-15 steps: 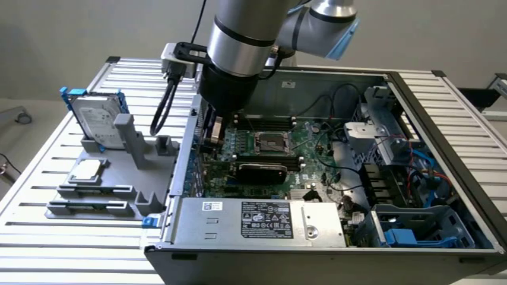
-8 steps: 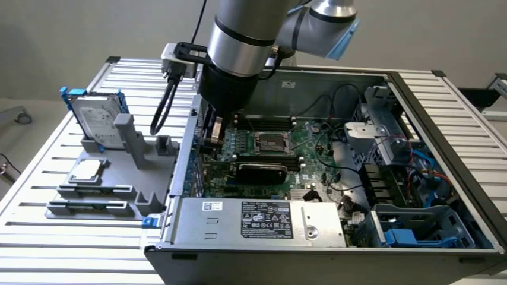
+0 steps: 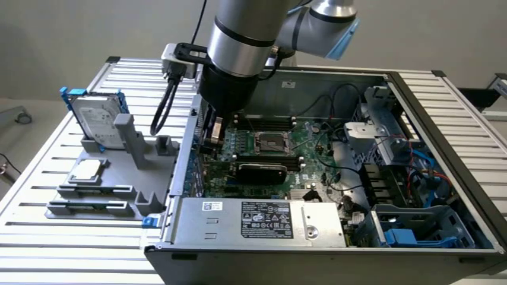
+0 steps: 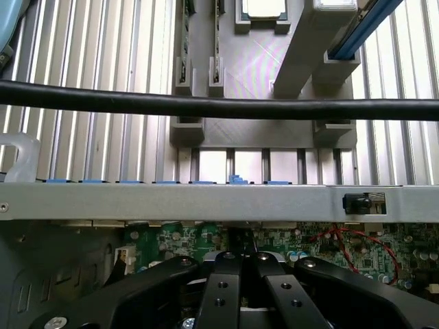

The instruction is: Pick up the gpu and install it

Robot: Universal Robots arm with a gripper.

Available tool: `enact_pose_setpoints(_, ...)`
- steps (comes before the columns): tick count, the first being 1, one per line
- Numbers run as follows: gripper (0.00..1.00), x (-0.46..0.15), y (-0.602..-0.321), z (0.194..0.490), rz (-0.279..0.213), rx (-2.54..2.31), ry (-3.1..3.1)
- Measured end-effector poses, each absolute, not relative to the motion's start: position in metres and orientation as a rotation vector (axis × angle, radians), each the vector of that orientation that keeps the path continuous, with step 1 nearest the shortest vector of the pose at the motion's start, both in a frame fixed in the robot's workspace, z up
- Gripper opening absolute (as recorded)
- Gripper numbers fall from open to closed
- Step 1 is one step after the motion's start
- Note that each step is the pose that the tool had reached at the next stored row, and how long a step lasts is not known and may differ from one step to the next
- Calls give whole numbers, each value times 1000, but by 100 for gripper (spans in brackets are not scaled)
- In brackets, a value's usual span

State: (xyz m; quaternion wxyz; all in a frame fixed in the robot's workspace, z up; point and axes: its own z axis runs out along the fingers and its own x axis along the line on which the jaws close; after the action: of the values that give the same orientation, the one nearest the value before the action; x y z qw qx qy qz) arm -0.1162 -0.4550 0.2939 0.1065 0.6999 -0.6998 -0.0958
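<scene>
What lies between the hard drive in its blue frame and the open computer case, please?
In the exterior view, the grey holder stands between the hard drive and the computer case, with one tall upright post and a small empty slot.

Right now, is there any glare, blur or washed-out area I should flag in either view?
Exterior view: even, soft lighting, with mild sheen on the arm's metal casing. Wrist view: a pinkish glare patch on the grey holder tray, bright slatted table, and the black cable crossing close to the lens looks soft.
</scene>
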Motion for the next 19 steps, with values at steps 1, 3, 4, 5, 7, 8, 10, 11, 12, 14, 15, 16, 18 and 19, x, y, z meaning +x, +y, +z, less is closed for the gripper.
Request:
enact_pose_setpoints(1, 11, -116, -455, 294, -282, 2060, -2062)
enact_pose_setpoints(3, 11, -116, -455, 294, -283, 2057, -2064)
enact_pose_setpoints(4, 11, -116, -455, 294, -284, 2055, -2066)
enact_pose_setpoints(5, 11, -116, -455, 294, -284, 2053, -2067)
enact_pose_setpoints(7, 11, -116, -455, 294, -286, 2049, -2070)
enact_pose_setpoints(8, 11, -116, -454, 294, -287, 2047, -2072)
enact_pose_setpoints(10, 11, -116, -454, 294, -289, 2042, -2073)
enact_pose_setpoints(11, 11, -116, -454, 294, -291, 2039, -2074)
enact_pose_setpoints(12, 11, -116, -454, 294, -293, 2036, -2075)
enact_pose_setpoints(14, 11, -116, -454, 293, -296, 2030, -2079)
enact_pose_setpoints(15, 11, -116, -454, 293, -296, 2028, -2080)
enact_pose_setpoints(16, 11, -116, -454, 293, -295, 2026, -2081)
enact_pose_setpoints(18, 11, -116, -454, 292, -293, 2022, -2083)
enact_pose_setpoints(19, 11, -116, -454, 292, -291, 2020, -2084)
